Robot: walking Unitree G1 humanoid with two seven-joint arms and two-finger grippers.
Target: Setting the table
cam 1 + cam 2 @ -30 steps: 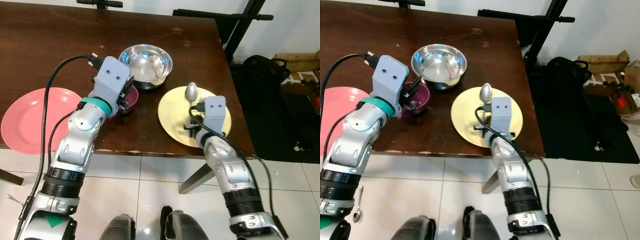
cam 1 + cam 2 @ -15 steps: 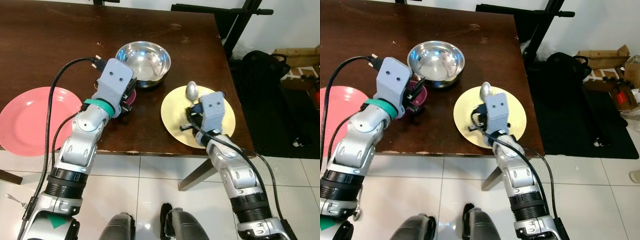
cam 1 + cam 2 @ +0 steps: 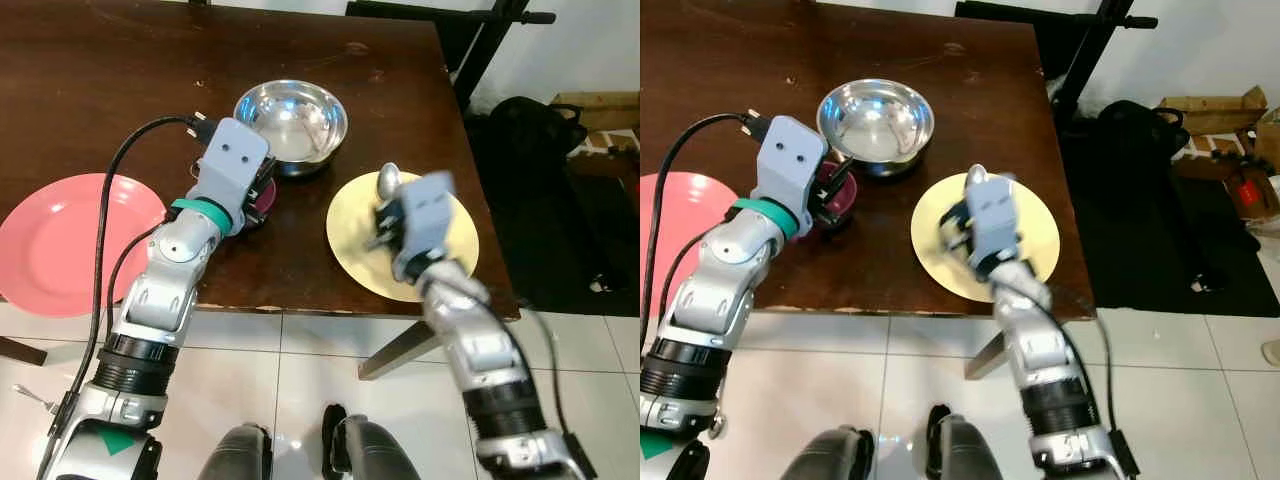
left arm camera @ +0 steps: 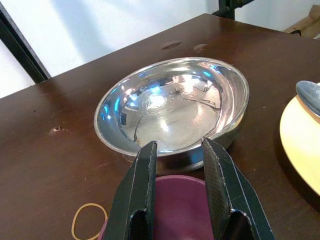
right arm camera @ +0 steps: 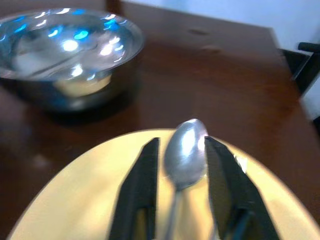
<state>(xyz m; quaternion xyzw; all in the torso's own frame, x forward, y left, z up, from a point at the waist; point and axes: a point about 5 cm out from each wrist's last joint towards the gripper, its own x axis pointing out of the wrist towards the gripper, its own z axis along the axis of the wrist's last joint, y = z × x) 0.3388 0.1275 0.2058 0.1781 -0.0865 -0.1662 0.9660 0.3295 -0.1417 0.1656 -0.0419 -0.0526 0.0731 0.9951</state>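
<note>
Head views: left gripper [image 3: 262,186] hovering over purple bowl [image 3: 262,195], near steel bowl [image 3: 291,117]. Right gripper [image 3: 383,218] over yellow plate [image 3: 345,225], right of bowls.
Left wrist: fingers [image 4: 137,192] parted, holding nothing.
Right wrist: fingers [image 5: 138,187] flanking spoon [image 5: 186,155]; grip unclear.

Bright, even indoor light; the steel bowl [image 4: 172,115] carries blue-white glare. The right end effector [image 3: 385,222] smears with motion blur, and its wrist view is soft throughout.

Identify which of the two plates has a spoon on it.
The yellow plate, under the right gripper; the spoon lies on it. The pink plate is bare.
</note>
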